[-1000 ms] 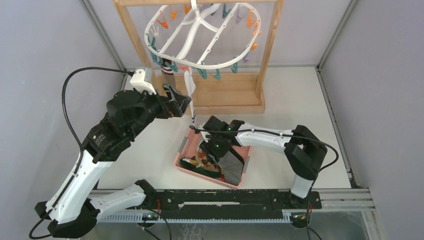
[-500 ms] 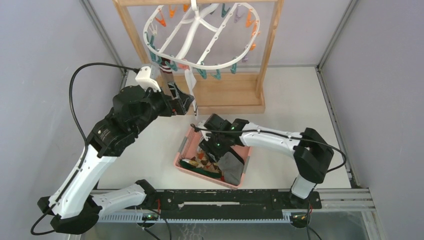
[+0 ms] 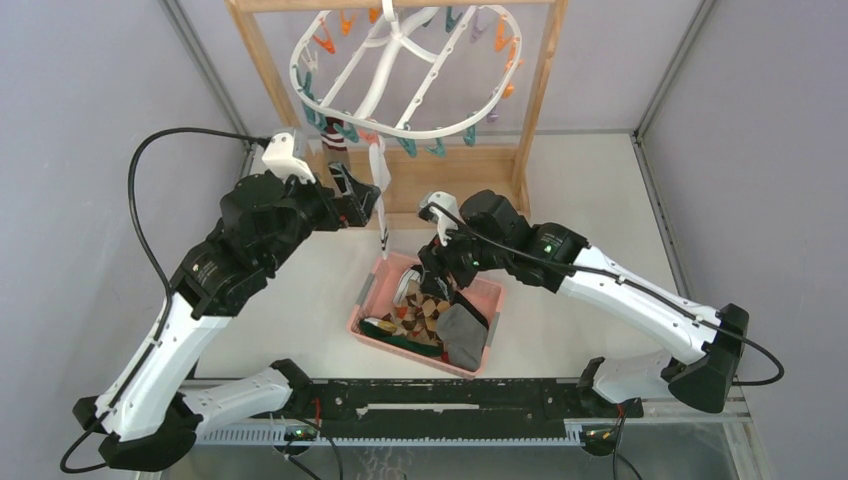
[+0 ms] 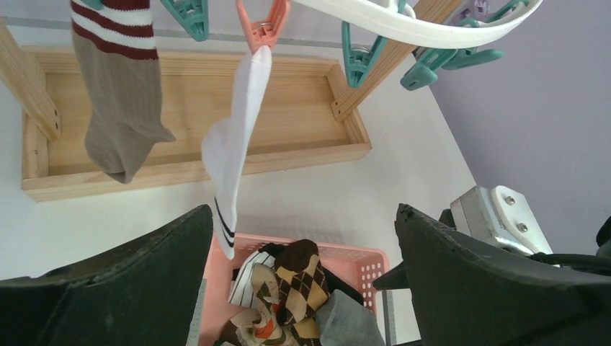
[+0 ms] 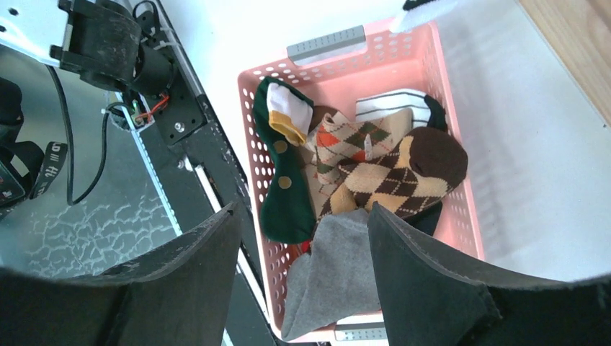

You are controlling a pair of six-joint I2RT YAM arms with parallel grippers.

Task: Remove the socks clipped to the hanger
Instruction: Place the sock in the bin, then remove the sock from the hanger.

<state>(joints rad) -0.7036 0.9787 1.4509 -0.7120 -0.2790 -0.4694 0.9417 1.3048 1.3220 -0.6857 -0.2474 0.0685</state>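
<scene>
left claw [image 4: 302, 216] is wide open by the white sock [image 4: 238, 122] on the hanger [image 4: 425, 34]; right claw [image 5: 302, 210] is open, empty, over the basket [image 5: 328, 43].

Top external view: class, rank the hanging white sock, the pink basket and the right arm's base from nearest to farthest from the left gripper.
1. The white sock, hanging just beside the left gripper.
2. The pink basket, lower down at the table's centre.
3. The right arm's base, at the table's near right corner.

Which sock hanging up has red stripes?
The greyish-brown sock, with dark red and white bands at its cuff. The other hanging one, the white sock on the orange clip, has thin black stripes near its cuff.
</scene>
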